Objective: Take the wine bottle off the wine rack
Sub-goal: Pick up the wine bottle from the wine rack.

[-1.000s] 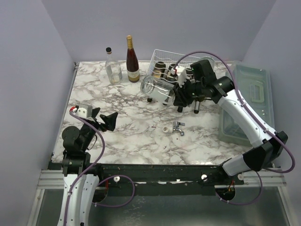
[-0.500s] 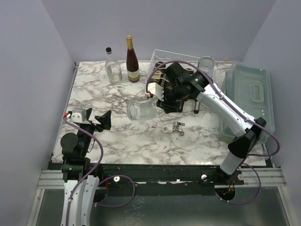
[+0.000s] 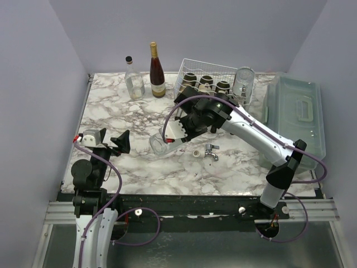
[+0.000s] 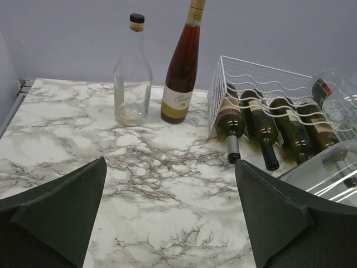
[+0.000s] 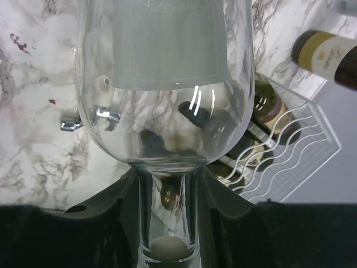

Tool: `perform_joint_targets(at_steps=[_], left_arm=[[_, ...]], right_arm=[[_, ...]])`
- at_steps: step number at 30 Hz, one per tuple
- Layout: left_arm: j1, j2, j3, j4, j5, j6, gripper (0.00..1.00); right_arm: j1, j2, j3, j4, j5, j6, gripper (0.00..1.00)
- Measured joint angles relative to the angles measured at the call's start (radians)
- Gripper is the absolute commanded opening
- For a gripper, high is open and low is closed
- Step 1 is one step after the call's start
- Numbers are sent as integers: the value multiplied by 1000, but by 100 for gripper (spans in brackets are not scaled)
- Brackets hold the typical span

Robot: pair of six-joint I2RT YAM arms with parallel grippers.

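My right gripper (image 3: 177,132) is clamped on the neck of the wine bottle (image 3: 162,143), a clear glass one with a pale label. My wrist view shows the neck pinched between both fingers (image 5: 215,195), with the body running away from me. The bottle is out of the wine rack (image 3: 215,78) and hangs tilted over the marble table (image 3: 106,106), near and left of the rack, its base pointing near-left. I cannot tell whether the base touches the marble. Dark bottles lie in the rack's wavy cradles, necks toward the near side, and another clear bottle (image 3: 244,81) sits at its right end. A small metal tap (image 3: 211,151) and a white ring (image 3: 197,152) lie on the table just right of the held bottle. My left gripper (image 3: 116,143) sits near the left near corner, fingers spread wide and holding nothing. A black-capped empty bottle (image 3: 134,78) and a gold-topped amber bottle (image 3: 157,71) stand upright at the far edge, left of the rack. A grey-green lidded bin (image 3: 295,117) lies along the right side.
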Motion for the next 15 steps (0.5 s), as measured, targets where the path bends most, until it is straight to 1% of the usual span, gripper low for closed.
perform_joint_targets(at_steps=[1, 15], left_arm=[[0, -2, 0, 0, 0, 0, 99], [0, -11, 0, 0, 0, 0, 99]], right_arm=[[11, 0, 0, -3, 21, -48, 0], [114, 0, 0, -5, 168, -329, 0]])
